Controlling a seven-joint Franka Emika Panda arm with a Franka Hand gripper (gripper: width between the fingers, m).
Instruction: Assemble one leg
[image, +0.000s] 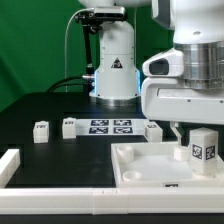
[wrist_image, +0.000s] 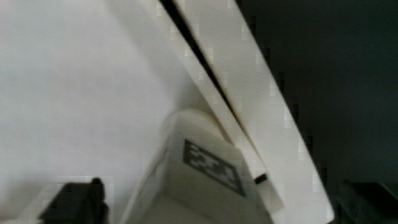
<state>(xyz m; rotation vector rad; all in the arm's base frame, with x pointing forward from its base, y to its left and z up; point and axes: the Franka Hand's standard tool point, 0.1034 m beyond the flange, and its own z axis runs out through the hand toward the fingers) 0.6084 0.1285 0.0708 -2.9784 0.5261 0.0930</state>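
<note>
A small white leg (image: 203, 147) with a black-and-white tag stands upright on the white tray-like tabletop (image: 140, 168), near its corner at the exterior view's right. My gripper (image: 194, 127) hangs just above it. In the wrist view the leg (wrist_image: 210, 160) lies between the two dark fingertips (wrist_image: 71, 200), which stand wide apart and do not touch it. The gripper (wrist_image: 217, 206) is open. The tabletop's rim (wrist_image: 240, 70) runs past the leg. Three more legs (image: 41, 131) (image: 69, 126) (image: 153, 130) stand on the dark table.
The marker board (image: 110, 126) lies flat behind the tabletop. A white bar (image: 10, 165) lies at the exterior view's left front. The arm's white base (image: 115, 60) stands at the back. The arm's bulky wrist (image: 185, 70) hides the far right.
</note>
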